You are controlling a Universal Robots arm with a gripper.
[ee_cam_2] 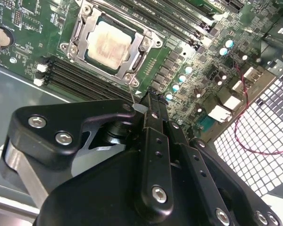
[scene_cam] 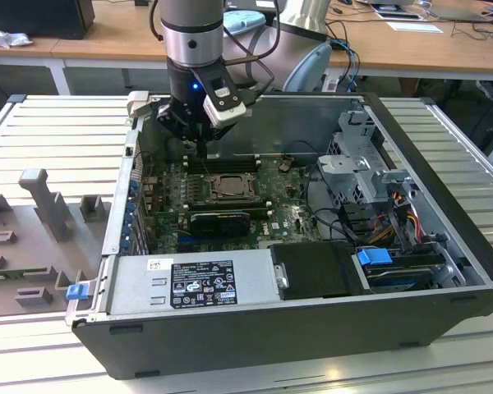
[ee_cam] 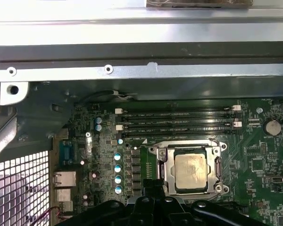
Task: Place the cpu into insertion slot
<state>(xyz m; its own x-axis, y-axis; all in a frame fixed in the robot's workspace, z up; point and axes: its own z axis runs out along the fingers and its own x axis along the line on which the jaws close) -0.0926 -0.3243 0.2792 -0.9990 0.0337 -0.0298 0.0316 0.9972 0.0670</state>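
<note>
An open computer case (scene_cam: 444, 271) lies on its side on the slatted metal worktop (scene_cam: 57, 123), with a grey power-supply box (scene_cam: 189, 283) along its near wall and the green motherboard (scene_cam: 283, 217) flat on its floor. The arm reaches down into the case, and the gripper (scene_cam: 199, 135) hangs over the board on the exterior view's left, above the long black memory slots (ee_cam: 179, 120) and just beside the socket, touching neither. In both wrist views the jaws are drawn together at their tips (ee_cam_2: 153, 96) (ee_cam: 153, 186), with nothing showing between them. The insertion slot (scene_cam: 207, 189) sits near the middle of the board, and its shiny metal frame (ee_cam: 187, 144) (ee_cam_2: 80, 28) makes a square border with screws at the corners. The cpu (ee_cam: 192, 172) (ee_cam_2: 109, 44) lies inside that frame with its pale metal top facing up. It looks flat, its edges run parallel to the frame, and it is well apart from the jaws. On this showing, the main work of the task looks done, since the chip is in the slot and the gripper is off it and holds nothing. What cannot be read is whether the chip is seated fully home, or whether the frame is latched over it. A thin bright wire (ee_cam_2: 131, 92) near the socket's corner may be the lever, but its position is unclear.
</note>
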